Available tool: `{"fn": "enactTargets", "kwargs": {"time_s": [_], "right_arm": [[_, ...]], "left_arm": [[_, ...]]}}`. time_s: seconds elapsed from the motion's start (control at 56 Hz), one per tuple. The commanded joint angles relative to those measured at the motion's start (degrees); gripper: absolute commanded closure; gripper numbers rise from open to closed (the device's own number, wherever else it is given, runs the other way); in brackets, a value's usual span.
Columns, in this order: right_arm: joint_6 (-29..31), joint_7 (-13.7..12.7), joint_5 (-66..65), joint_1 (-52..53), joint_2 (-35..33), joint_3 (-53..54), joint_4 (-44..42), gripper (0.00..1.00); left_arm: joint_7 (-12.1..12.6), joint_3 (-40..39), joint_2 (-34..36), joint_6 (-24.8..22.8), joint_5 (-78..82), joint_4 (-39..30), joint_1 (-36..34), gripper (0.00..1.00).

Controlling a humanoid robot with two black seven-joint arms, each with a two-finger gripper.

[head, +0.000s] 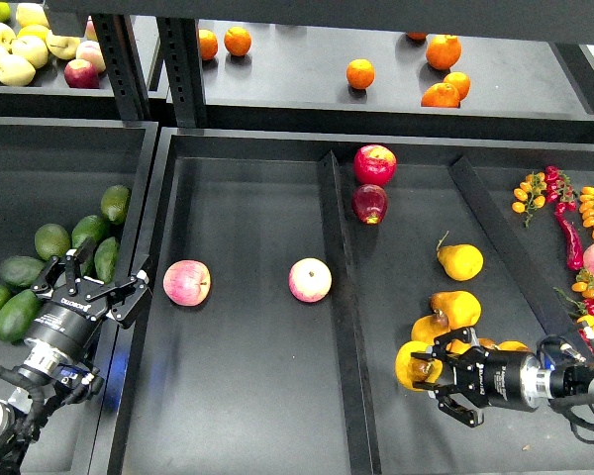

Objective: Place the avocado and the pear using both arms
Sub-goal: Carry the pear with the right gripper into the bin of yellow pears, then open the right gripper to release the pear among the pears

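Observation:
My right gripper is shut on a yellow-orange pear with a dark blotch. It holds the pear low in the right compartment, just right of the divider. Other pears lie beside it, one touching close behind the held pear. Several dark green avocados lie in the left bin. My left gripper is open and empty, its fingers spread, hovering by the right side of the avocado pile next to one avocado.
Two pink apples lie in the middle compartment. Two red apples sit at the back of the right compartment. Oranges are on the upper shelf. Cherry tomatoes and a red chili lie far right.

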Motion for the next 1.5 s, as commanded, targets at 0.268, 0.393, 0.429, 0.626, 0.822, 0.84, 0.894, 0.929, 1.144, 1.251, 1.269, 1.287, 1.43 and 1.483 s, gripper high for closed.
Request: {"fn": "enactTargets", "kwargs": {"time_s": [0.268, 0.393, 0.429, 0.626, 0.822, 0.84, 0.894, 0.929, 1.144, 1.251, 1.269, 1.287, 1.43, 1.483], "right_arm": [[2.95, 0.0, -1.07, -1.39, 2.33, 0.13, -10.05, 0.76], [3.3, 0.0, -1.16, -1.39, 2.33, 0.13, -11.02, 0.75], [3.3, 0.0, -1.34, -1.39, 2.33, 0.13, -11.19, 0.75], [3.13, 0.0, -1.86, -1.12, 2.25, 0.22, -11.46, 0.56], [3.04, 0.0, -1.86, -1.3, 1.54, 0.13, -11.19, 0.42], [3.04, 0.0, -1.86, -1.3, 1.54, 0.13, -11.02, 0.4], [3.04, 0.0, -1.86, -1.39, 1.1, 0.13, -10.76, 0.35], [3.04, 0.0, -1.86, -1.39, 0.58, 0.13, -10.23, 0.3], [2.6, 0.0, -1.78, -1.39, -6.45, 0.04, -2.07, 0.22], [2.51, 0.0, -1.34, -1.39, -9.7, 0.13, 1.9, 0.2], [2.51, 0.0, -1.25, -1.3, -10.14, 0.13, 2.51, 0.2], [2.51, 0.0, -1.25, -1.21, -10.58, 0.13, 3.04, 0.2], [2.34, 0.0, -0.98, 0.19, -10.94, 2.06, 5.06, 0.14], [2.16, 0.0, -0.98, 0.55, -10.41, 3.38, 5.15, 0.12]], "left_arm": [[0.0, 0.27, 0.0, 0.0, 0.0, -0.08, 1.74, 0.01], [0.0, 0.27, 0.0, 0.0, 0.0, -0.08, 1.83, 0.01], [0.0, 0.27, 0.0, 0.0, 0.0, -0.08, 1.83, 0.01], [0.0, 0.27, 0.0, 0.0, 0.0, -0.17, 1.83, 0.01], [0.0, 0.27, 0.0, 0.0, 0.0, -0.43, 2.45, 0.01], [0.0, 0.27, 0.0, 0.0, 0.0, -0.52, 2.53, 0.01], [0.0, 0.27, 0.0, 0.0, 0.0, -0.52, 2.8, 0.01], [0.0, 0.27, 0.0, 0.0, 0.0, -0.44, 2.8, 0.01], [0.0, 0.35, 0.0, 0.0, 0.0, -0.79, 3.06, 0.01], [0.0, 0.35, 0.0, 0.0, 0.0, -0.88, 3.41, 0.01], [0.0, 0.35, 0.0, 0.0, 0.0, -0.88, 3.41, 0.01], [0.0, 0.35, 0.0, 0.0, 0.0, -0.88, 3.41, 0.01], [0.0, 0.35, 0.0, 0.0, 0.0, -0.88, 3.59, 0.01], [0.0, 0.35, 0.0, 0.0, 0.0, -0.88, 3.77, 0.01]]}}
